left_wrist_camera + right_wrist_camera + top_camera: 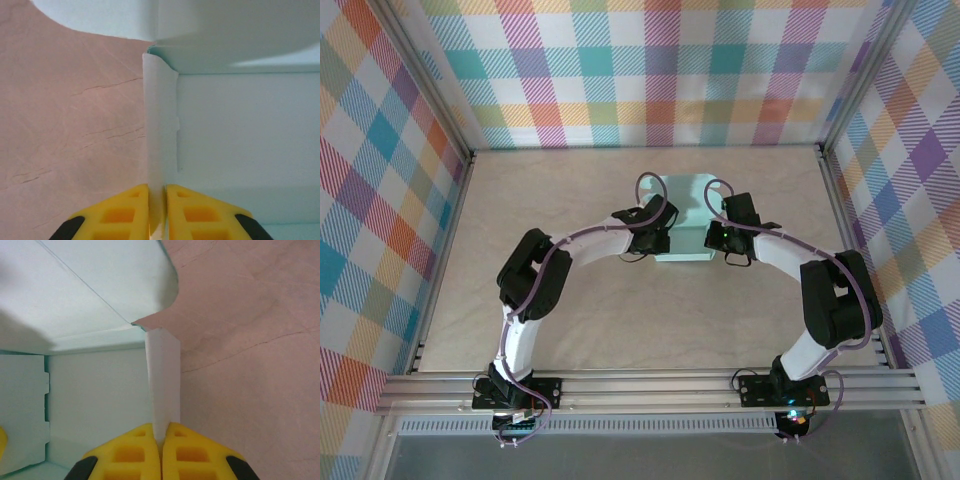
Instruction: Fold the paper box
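The pale mint paper box [686,222] lies mid-table between my two arms, partly folded with its side walls raised. My left gripper [652,238] sits at the box's left side and my right gripper [720,240] at its right side. In the left wrist view the yellow fingers [131,212] straddle the upright left wall [160,130] of the paper box, with my left gripper [157,200] part open around it. The right wrist view has my right gripper [160,437] shut on the upright right wall [164,380], the box's floor [95,400] lying to its left.
The box rests on a beige, cracked-looking table surface [570,300]. Plaid-patterned walls [650,70] enclose the table on three sides, and an aluminium rail [650,385] runs along the near edge by the arm bases.
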You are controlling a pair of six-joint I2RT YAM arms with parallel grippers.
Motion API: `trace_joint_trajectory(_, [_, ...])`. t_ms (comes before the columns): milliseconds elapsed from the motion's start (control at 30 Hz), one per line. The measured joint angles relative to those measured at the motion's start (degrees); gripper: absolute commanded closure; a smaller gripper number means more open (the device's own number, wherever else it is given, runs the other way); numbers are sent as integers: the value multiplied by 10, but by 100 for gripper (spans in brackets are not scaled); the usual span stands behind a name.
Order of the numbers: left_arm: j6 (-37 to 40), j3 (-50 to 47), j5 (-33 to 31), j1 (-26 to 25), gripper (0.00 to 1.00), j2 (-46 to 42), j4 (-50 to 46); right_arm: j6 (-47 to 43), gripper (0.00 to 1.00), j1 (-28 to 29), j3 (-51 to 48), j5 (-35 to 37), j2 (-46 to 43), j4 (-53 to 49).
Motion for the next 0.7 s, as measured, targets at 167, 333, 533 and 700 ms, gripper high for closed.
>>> trace_joint_trajectory(167, [2,0,-4,-1,80,13,-8,5,100,1,0,-17,2,4])
trace_joint_trajectory(333, [0,4,-4,-1,87,19,-8,6,100,1,-1,-17,4,4])
trace_joint_trajectory(533, [-2,10,-13,-1,98,22,-15,9,100,1,-3,-16,5,5])
trace_joint_trajectory(700, [-2,16,-24,-1,82,24,-25,12,100,3,-3,-19,10,12])
